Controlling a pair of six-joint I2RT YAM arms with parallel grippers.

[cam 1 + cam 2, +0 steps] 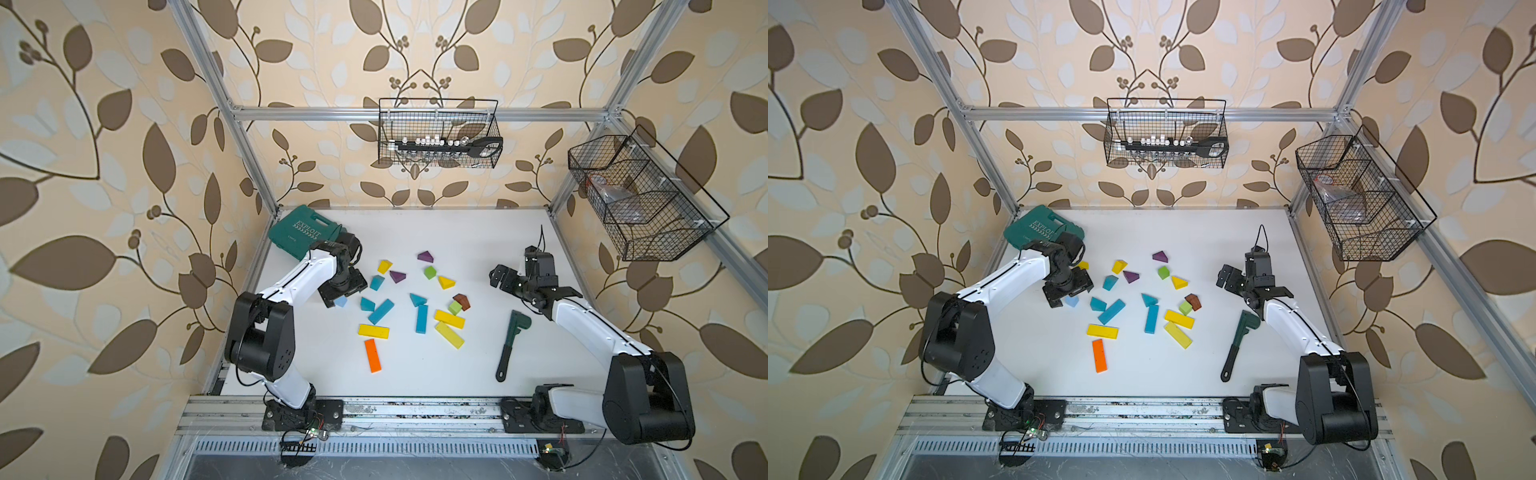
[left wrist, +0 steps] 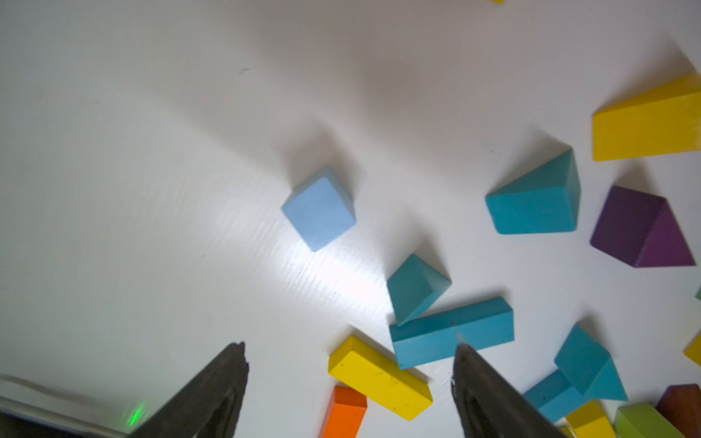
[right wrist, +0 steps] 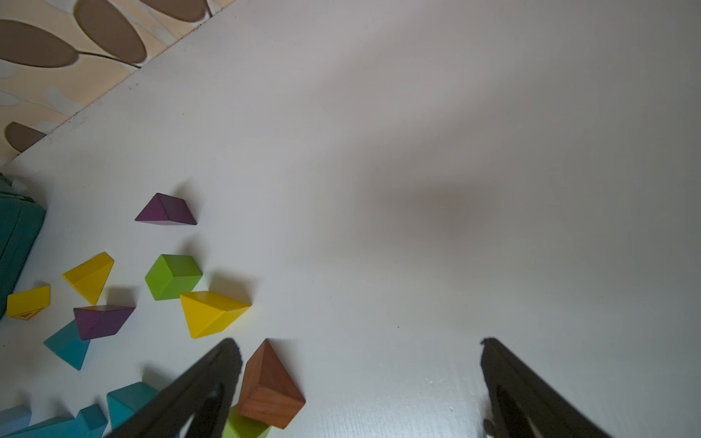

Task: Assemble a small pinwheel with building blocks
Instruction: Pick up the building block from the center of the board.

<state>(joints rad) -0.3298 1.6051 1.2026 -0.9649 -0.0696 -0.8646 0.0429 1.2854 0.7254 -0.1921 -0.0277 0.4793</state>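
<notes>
Several building blocks lie loose mid-table in both top views: yellow, purple and teal wedges, a green cube, teal, yellow and orange bars, and a brown wedge. A pale blue cube rests alone on the table at the left of the pile. My left gripper hovers open just over it, holding nothing. My right gripper stands open and empty to the right, the brown wedge beside one finger.
A teal case lies at the back left behind the left arm. A dark green toy wrench lies near the right arm. Wire baskets hang on the back wall and the right wall. The white table bears everything.
</notes>
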